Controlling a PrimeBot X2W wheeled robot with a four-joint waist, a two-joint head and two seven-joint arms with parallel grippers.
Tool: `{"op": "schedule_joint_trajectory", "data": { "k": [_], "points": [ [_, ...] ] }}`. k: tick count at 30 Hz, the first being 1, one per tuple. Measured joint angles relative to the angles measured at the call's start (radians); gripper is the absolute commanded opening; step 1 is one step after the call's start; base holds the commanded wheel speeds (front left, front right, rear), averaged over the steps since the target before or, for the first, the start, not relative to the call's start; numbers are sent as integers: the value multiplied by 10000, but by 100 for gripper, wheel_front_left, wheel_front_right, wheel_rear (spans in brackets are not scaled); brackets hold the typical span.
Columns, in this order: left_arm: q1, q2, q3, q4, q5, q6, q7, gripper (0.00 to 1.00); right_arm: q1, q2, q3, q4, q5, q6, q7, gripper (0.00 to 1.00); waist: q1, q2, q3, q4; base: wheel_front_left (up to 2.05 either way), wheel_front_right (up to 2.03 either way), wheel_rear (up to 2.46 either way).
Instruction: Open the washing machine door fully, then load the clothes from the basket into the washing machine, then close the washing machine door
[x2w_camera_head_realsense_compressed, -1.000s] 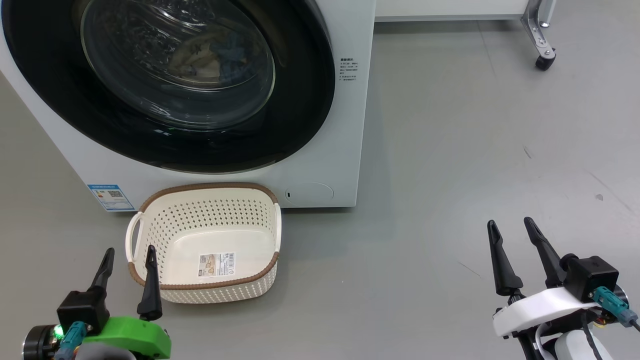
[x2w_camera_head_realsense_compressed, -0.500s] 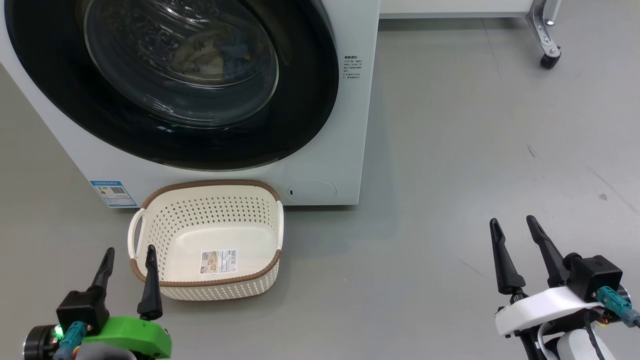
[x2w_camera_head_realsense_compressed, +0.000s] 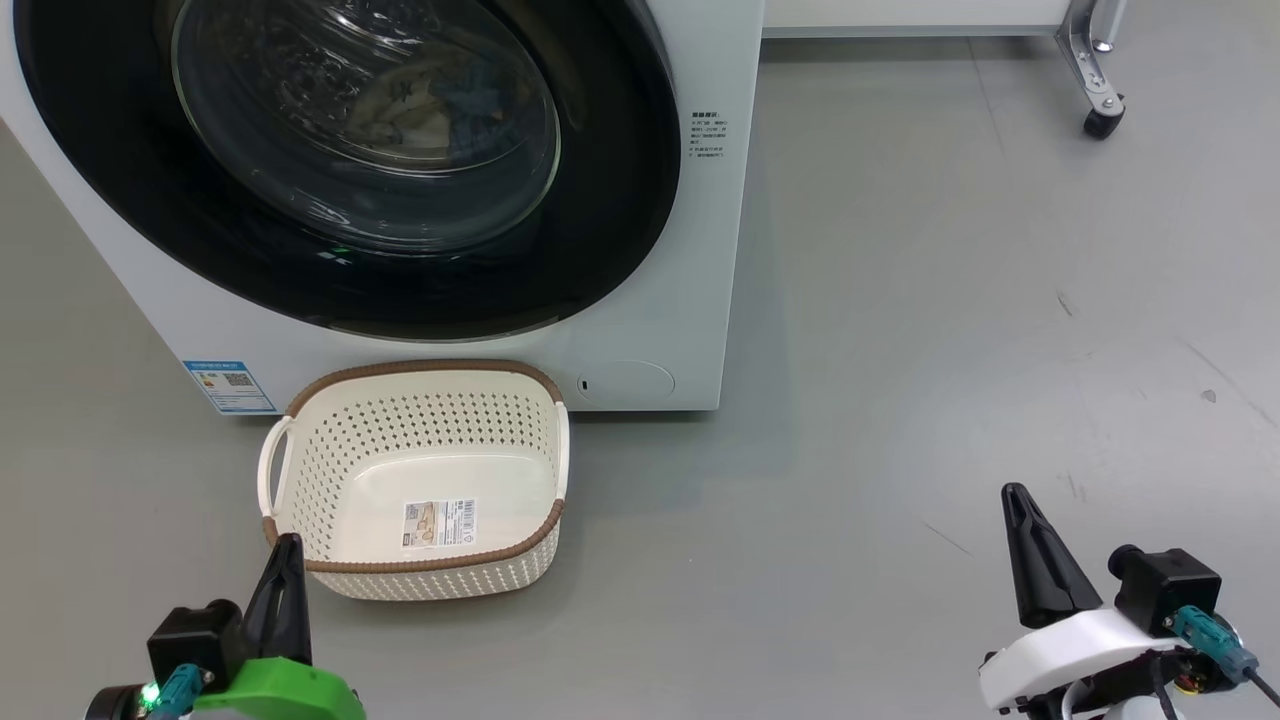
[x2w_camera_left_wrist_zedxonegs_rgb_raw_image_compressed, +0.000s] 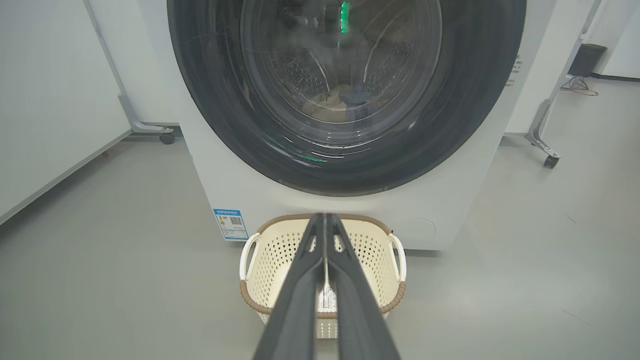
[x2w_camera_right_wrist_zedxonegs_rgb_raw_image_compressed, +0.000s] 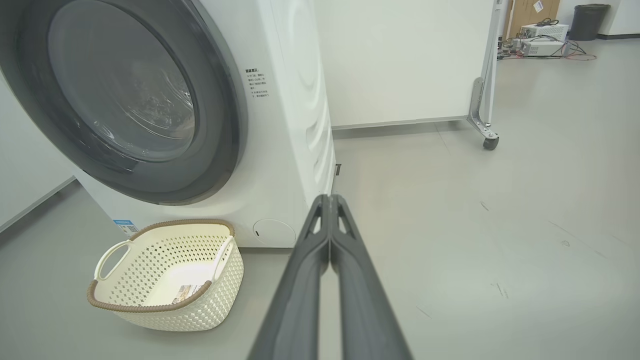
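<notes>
Two grippers pressed together, empty. Left gripper (x2w_camera_head_realsense_compressed: 286, 548) just beside basket (x2w_camera_head_realsense_compressed: 420, 368), at near corner; right gripper (x2w_camera_head_realsense_compressed: 1018, 502) well right of basket. Door (x2w_camera_head_realsense_compressed: 340, 170) flush shut above basket, clothes (x2w_camera_head_realsense_compressed: 420, 100) behind its glass. I judge left arm nearer door.

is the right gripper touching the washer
Apart. In the head view, the right gripper sits low right, with bare floor between it and the washer.

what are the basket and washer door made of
The basket: matte cream moulded plastic, judging by its regular punched holes; the brown rim looks woven, possibly moulded too. The washing machine door: glossy black ring, probably plastic, around a clear, reflective bowl, likely glass.
</notes>
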Motion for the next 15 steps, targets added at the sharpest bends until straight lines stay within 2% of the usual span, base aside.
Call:
{"op": "schedule_joint_trajectory", "data": {
  "k": [8, 15],
  "points": [
    [-51, -31, 230, 138, -698, 0, 322, 0, 2, 36, -90, 15, 662, 2, 146, 0, 0, 0, -23, -58, 0, 0, 0],
    [-176, -35, 391, 318, -2040, 0, 721, 0, -11, 56, -309, 19, 2008, 25, 428, 0, 0, 0, -47, -108, 0, 0, 0]
  ]
}}
